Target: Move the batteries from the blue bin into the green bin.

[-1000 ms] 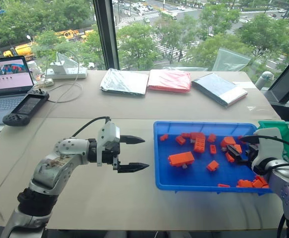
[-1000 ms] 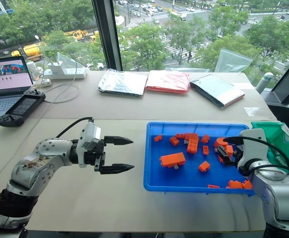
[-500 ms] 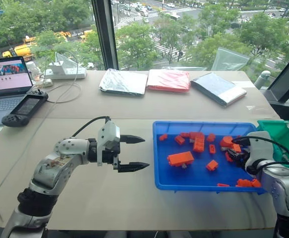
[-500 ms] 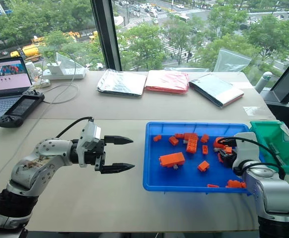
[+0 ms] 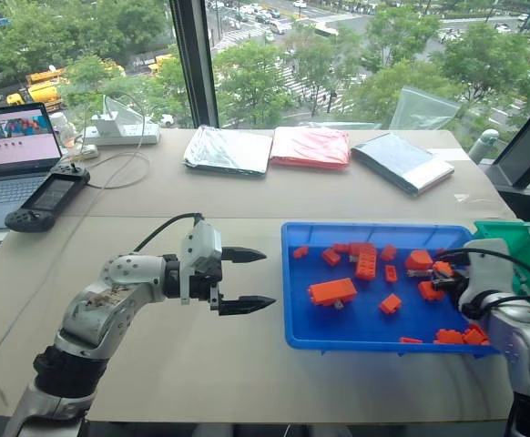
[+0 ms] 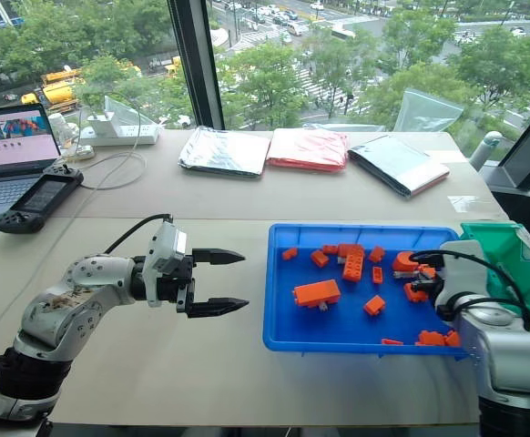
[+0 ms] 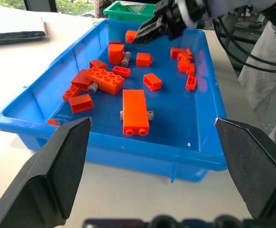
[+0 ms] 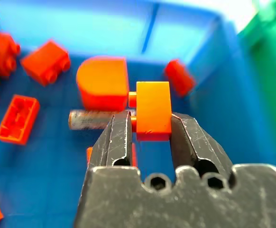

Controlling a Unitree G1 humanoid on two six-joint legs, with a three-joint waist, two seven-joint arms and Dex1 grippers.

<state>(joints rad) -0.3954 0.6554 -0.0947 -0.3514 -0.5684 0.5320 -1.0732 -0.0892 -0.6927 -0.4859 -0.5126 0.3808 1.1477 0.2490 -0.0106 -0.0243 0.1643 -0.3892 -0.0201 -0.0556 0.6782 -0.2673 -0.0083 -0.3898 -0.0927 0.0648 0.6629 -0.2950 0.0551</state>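
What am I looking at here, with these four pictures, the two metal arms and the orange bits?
It is a humanoid robot at a table. Two pictures come from cameras in its head, looking down over its arms; the other two come from a camera on each wrist. The left gripper hangs open beside the blue bin, holding nothing. The right gripper is shut on a small orange brick above the bin, next to the green bin. The blue bin holds orange toy bricks and batteries. Farther back lie a laptop, a handheld controller and three flat packets.
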